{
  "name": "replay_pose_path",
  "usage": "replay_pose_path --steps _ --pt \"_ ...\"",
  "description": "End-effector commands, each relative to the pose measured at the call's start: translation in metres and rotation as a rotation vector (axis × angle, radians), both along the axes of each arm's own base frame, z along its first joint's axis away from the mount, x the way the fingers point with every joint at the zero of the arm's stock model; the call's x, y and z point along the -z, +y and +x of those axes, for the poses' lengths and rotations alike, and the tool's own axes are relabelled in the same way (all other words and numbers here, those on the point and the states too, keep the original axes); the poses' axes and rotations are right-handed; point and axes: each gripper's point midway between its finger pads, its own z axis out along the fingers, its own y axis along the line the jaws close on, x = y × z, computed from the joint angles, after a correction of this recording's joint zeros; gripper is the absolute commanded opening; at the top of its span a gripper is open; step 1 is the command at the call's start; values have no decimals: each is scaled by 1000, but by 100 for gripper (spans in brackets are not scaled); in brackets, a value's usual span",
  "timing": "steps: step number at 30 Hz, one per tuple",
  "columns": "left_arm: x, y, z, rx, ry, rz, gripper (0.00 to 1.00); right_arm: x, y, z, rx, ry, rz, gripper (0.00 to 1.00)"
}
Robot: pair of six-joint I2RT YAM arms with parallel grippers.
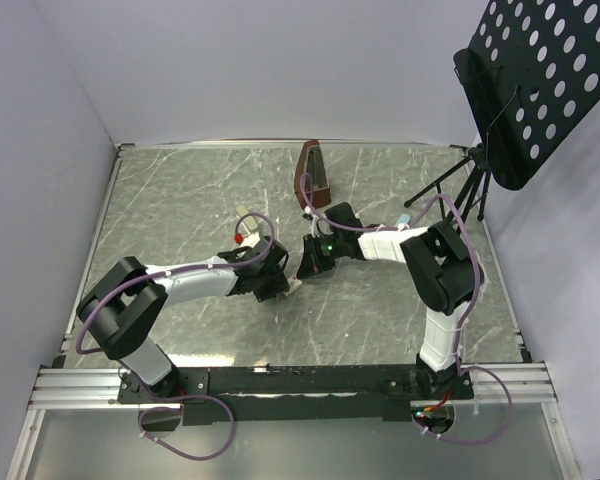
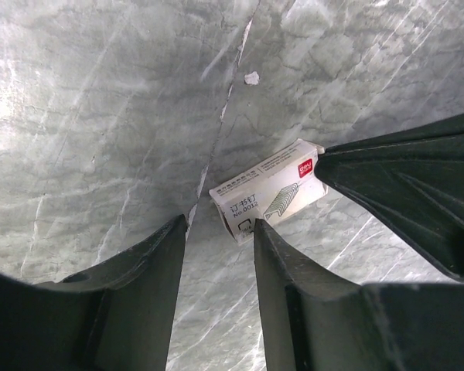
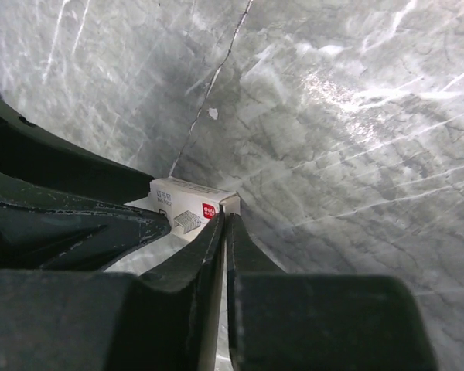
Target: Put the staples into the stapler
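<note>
The staples box (image 2: 271, 195), small and cream with a red logo, lies on the grey marble table between my two grippers, also in the top view (image 1: 296, 287). My left gripper (image 2: 219, 226) is open, and the box's near corner sits just ahead of its fingertips, against the right finger. My right gripper (image 3: 227, 215) is shut on the thin end flap of the box (image 3: 184, 207). It shows in the left wrist view (image 2: 402, 193) at the box's far end. The dark brown metronome (image 1: 311, 180) stands behind the grippers. No loose staple strip shows.
A black perforated music stand (image 1: 540, 70) on a tripod (image 1: 458, 180) stands at the back right corner. A small red and white item (image 1: 241, 236) sits by the left arm's wrist. Grey walls border the table on the left and at the back.
</note>
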Motion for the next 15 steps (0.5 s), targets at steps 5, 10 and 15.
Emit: replay_pose_path --steps 5,10,15 --pt "-2 -1 6 -13 -12 -18 46 1 -10 7 15 -137 -165 0" --pt "-8 0 6 -13 -32 -27 47 -4 -14 8 31 -186 -231 0" --pt "-19 0 7 -15 -59 -55 51 -9 -15 8 41 -232 -282 0"
